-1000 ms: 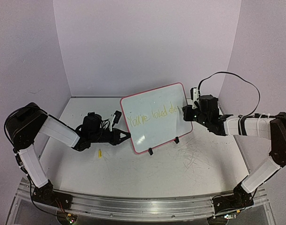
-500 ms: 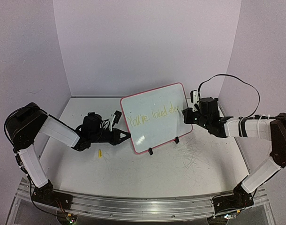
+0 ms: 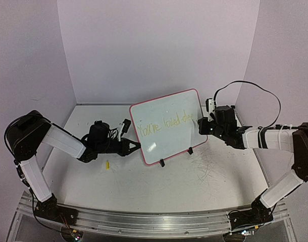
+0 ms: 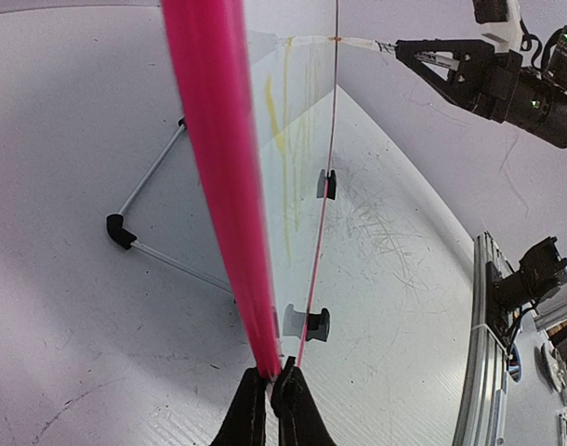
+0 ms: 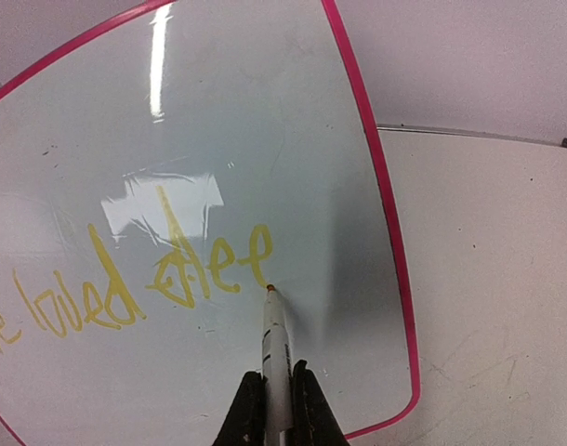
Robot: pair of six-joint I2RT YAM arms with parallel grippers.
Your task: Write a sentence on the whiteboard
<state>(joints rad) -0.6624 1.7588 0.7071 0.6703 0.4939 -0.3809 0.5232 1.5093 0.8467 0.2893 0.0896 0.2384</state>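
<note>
The whiteboard [image 3: 166, 126] stands tilted on its grey tube stand with black joints at mid-table, with a pink-red rim. The pale-yellow sentence [image 3: 164, 125] reads about "You're loved dee". My left gripper [image 3: 137, 146] is shut on the board's lower left rim [image 4: 230, 223], seen edge-on in the left wrist view. My right gripper [image 3: 203, 121] is shut on a white marker [image 5: 275, 348]. The marker tip touches the board [image 5: 218, 121] at the bottom of the last "e" [image 5: 256, 255].
A small yellow marker cap [image 3: 107, 164] lies on the table left of the board. Faint grey scratch marks [image 3: 207, 166] cover the table to the board's right. Purple walls close in the back and sides.
My right gripper has moved down and slightly right along the board while the marker added strokes to the last word. The left arm and board have not moved.
</note>
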